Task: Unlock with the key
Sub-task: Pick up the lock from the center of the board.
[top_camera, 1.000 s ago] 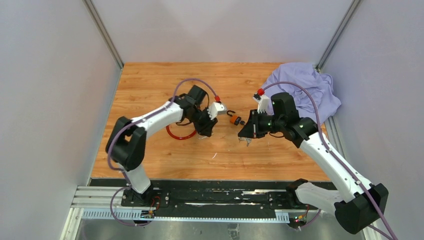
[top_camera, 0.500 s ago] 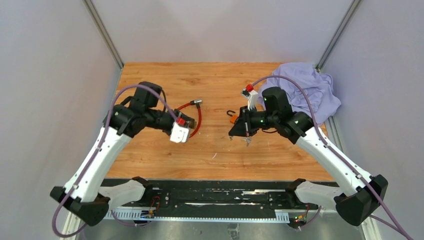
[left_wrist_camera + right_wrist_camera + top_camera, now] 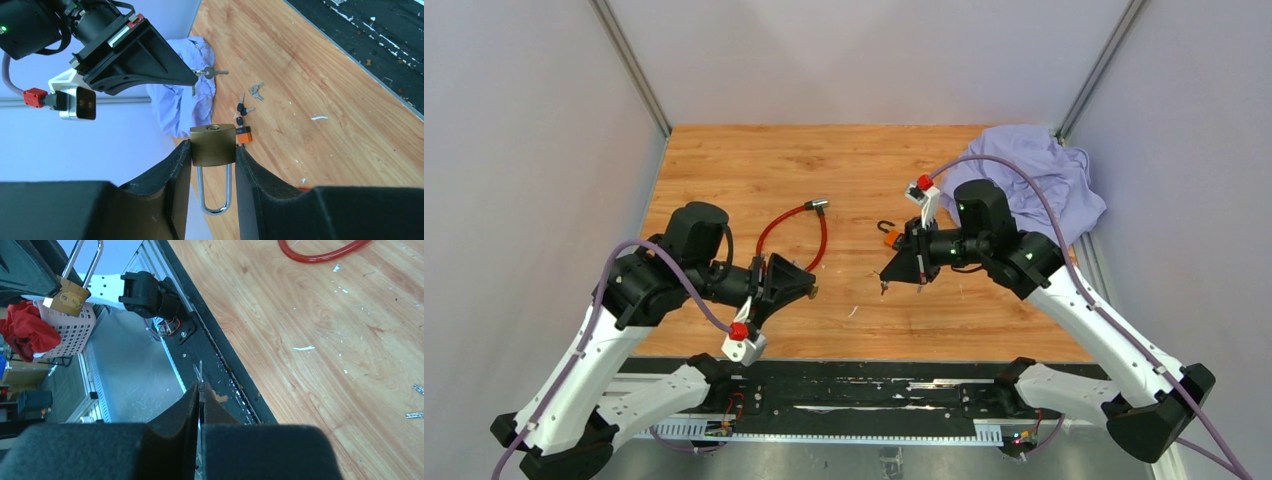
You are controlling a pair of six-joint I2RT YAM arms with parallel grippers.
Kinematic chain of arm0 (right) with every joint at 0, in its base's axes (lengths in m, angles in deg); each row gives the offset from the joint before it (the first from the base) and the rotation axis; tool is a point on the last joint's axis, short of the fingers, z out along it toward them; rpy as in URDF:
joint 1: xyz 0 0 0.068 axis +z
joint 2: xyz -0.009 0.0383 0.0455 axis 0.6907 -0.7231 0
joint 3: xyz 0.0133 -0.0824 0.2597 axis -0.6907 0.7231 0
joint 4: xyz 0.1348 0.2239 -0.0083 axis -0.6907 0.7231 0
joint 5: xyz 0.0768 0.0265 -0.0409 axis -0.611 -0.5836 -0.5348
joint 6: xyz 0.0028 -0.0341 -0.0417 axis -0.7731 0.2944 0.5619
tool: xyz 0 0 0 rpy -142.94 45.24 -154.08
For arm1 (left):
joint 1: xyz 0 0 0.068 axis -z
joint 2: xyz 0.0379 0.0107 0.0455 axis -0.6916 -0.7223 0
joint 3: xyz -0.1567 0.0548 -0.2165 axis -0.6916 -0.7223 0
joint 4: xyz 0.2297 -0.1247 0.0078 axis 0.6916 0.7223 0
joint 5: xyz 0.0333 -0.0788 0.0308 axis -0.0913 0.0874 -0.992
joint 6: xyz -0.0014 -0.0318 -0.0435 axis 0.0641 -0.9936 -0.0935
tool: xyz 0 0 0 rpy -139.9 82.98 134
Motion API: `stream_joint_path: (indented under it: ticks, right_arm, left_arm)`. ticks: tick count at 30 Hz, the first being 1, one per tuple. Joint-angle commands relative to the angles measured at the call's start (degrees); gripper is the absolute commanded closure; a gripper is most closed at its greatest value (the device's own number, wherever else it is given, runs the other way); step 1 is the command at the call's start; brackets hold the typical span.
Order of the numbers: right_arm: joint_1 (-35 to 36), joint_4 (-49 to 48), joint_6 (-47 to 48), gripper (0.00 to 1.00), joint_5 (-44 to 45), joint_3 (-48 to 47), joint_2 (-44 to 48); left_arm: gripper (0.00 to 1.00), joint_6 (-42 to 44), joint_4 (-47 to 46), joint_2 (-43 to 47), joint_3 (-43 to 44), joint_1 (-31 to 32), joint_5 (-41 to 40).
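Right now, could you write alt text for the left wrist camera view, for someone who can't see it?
The left pincer grips a brass padlock, keyhole end facing outward. Opposite, the right pincer holds a key above a wooden table with loose keys.

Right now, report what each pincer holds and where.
Left pincer: padlock, by its brass body. Right pincer: key, by its head, blade sticking out.
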Motion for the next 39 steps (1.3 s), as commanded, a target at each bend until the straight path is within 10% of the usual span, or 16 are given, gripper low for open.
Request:
stream_joint_path:
  ticks: [1, 16, 25, 39]
  right_arm:
    - [2.6, 0.5, 0.7, 0.99, -0.9, -3.6, -0.5]
    - [7.2, 4.4, 3.0, 0.99, 4.0, -7.6, -2.5]
    - [7.1, 7.3, 5.2, 0.99, 13.0, -5.9, -0.1]
    - [7.0, 8.9, 3.5, 0.99, 17.7, -6.3, 3.4]
  left_arm:
    - [0.93, 2.5, -0.4, 1.1, 0.3, 0.6, 2.2]
    - [0.94, -10.9, -0.4, -1.4, -0.7, 0.6, -2.8]
    - [0.96, -28.6, -4.4, -20.7, -5.9, 0.4, -25.4]
    - [0.93, -17.0, -12.8, -56.1, 8.1, -2.6, -30.0]
